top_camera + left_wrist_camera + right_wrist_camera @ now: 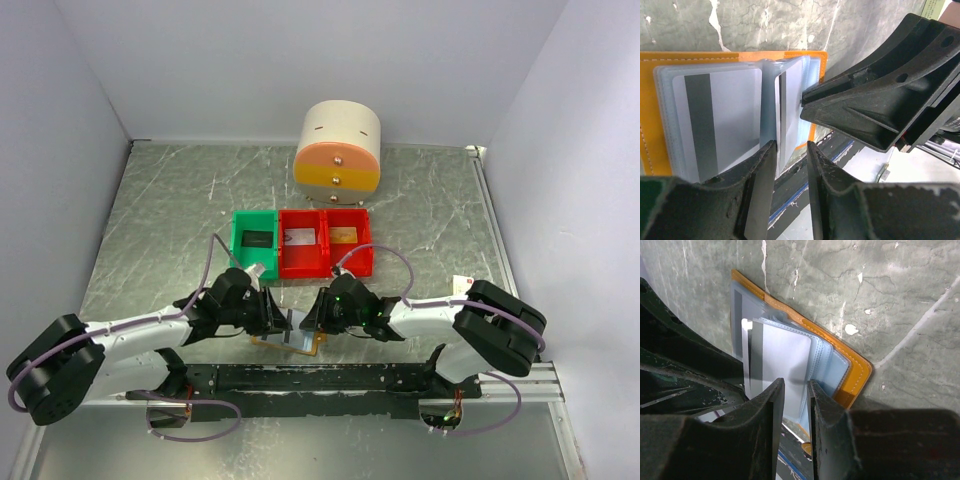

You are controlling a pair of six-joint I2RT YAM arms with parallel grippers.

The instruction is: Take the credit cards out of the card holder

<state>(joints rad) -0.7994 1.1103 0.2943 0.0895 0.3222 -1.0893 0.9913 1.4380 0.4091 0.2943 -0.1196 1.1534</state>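
Top view: the card holder [290,343] lies open on the table [150,220] at its near edge; left gripper [278,318] and right gripper [312,318] meet over it, almost touching; jaws not readable from here. Left wrist view: a striped card [720,125] sits flat in a pale blue pocket; a second card [790,107] stands in a raised leaf, its lower edge running between the left jaws, which stand narrowly apart; whether they pinch it I cannot tell; the right jaws' tip is at that card's free edge. Right wrist view: right jaws narrowly apart, the second card [782,357] seen beyond the gap, not clamped. Judgement: the step in hand is drawing this card out; left should pin the leaf only, not the card; right should pull straight along the pocket, slowly, or the holder may drag along.
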